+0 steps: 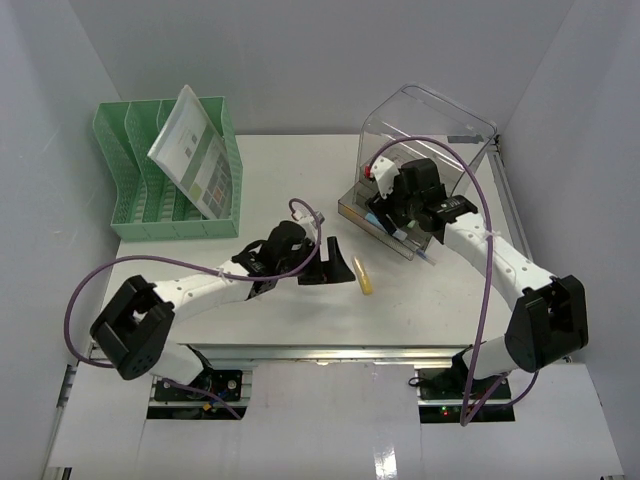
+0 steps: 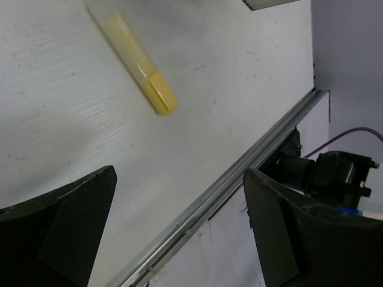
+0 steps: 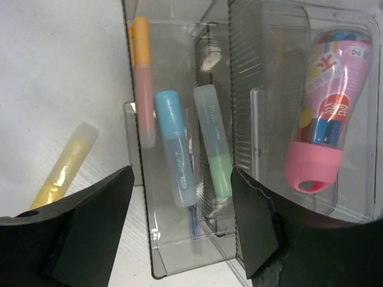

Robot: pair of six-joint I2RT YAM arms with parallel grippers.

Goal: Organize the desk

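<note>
Along the near edge runs the aluminium rail frame point(image 1: 330, 350), and behind it the desk point(image 1: 290, 185) fills the middle of the scene as a flat white top. The left arm reaches from its base at the near left toward the centre. The left gripper point(image 1: 342, 262) hangs low over the desk with its jaws spread wide and nothing between them. Just to its right, a yellow highlighter point(image 1: 366, 277) lies flat on the bare top, apart from both fingers.

Farther back on the right, the right arm bends up and over to a clear drawer box point(image 1: 440, 120) that stands toward the far right of the desk. A drawer point(image 3: 179, 269) is pulled out on the box's near side, and the right gripper point(image 3: 182, 173) hovers over it. Its jaws are parted and they grip nothing. In the right wrist view, three highlighters lie side by side inside the drawer below the fingers: an orange-and-pink one point(image 3: 142, 78), a blue one point(image 3: 173, 149) and a green one point(image 3: 214, 143). A pink marker pack point(image 3: 326, 107) lies in a separate clear section beside them.

At the far left of the desk stands a green file rack point(image 1: 130, 170), well apart from the box. A printed booklet point(image 1: 200, 150) leans tilted in its right-hand slot.
</note>
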